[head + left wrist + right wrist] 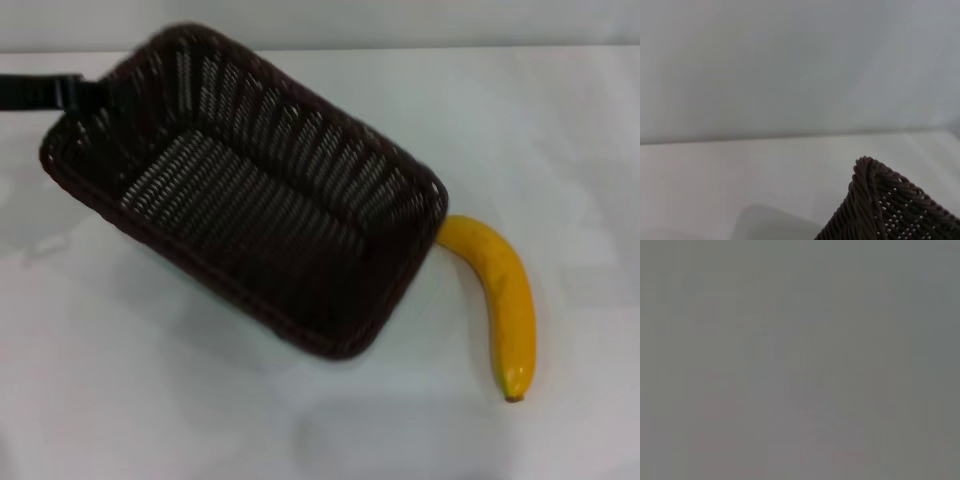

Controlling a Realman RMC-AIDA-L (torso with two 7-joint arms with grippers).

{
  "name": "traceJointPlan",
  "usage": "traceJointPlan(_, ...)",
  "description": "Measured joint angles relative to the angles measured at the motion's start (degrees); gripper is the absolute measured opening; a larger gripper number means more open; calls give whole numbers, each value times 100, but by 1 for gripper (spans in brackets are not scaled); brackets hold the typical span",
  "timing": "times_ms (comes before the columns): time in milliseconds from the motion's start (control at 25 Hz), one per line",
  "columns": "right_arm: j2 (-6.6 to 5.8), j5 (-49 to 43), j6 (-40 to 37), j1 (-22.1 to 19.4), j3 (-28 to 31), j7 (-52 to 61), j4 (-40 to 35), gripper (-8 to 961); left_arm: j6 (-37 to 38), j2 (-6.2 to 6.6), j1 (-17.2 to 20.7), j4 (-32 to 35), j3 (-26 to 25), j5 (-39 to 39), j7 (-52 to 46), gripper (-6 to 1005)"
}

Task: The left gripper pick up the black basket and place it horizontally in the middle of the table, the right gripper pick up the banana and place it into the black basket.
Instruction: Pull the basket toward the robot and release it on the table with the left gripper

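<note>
One arm is seen at work: the left claw point(88, 95) reaches in from the far left edge of the head view and meets the middle of the black basket's left short side at its rim. The rim is pinched there, though the fingers themselves are hard to make out against the dark weave. The basket is held tipped up, skewed over the white worktop point(150, 400), its long axis running diagonally, with its far-right corner just beside, perhaps touching, one end of the banana point(500, 300).

For the step in hand, the basket is judged best swung about the held side until its long side runs across the worktop, then set down flat before release. The swing should be kept slow, since the banana could be nudged by the far-right corner. A grip at one short side gives little control over tilt, so the lift should be kept low.

The left arm is held low and nearly level. The right claw is not in view.
</note>
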Motion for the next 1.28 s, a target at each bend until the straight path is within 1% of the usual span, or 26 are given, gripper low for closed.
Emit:
traceJointPlan(160,-41,8,-50,-21,0,-14,116,842,-9,-237,156,412,-206,-37,-543,187)
traceJointPlan(320,-93,7,-56,-23,1,-15,132,842,-90,-311,204,490,-211,-56,-1046,188)
traceJointPlan(440,-117,-14,-58,-30,0,-16,141,842,-153,-339,206,450,-211,-35,-1412,189)
traceJointPlan(640,-159,-43,-58,-56,1,-68,146,841,-204,-349,143,266,-203,256,-2023,190)
traceJointPlan(840,-132,-47,-64,-74,-5,-445,127,841,-307,-333,25,152,-178,603,-2501,192)
traceJointPlan(960,-120,-47,-68,-82,-33,-645,125,841,-336,-316,-136,25,-158,885,-2774,193)
traceJointPlan(1120,-133,-47,-102,-86,-35,-829,130,841,-345,-291,-421,-291,-149,1234,-3098,194)
traceJointPlan(1280,-149,-46,-120,-86,-29,-1033,137,841,-380,-191,-719,-760,-149,1348,-3310,195)
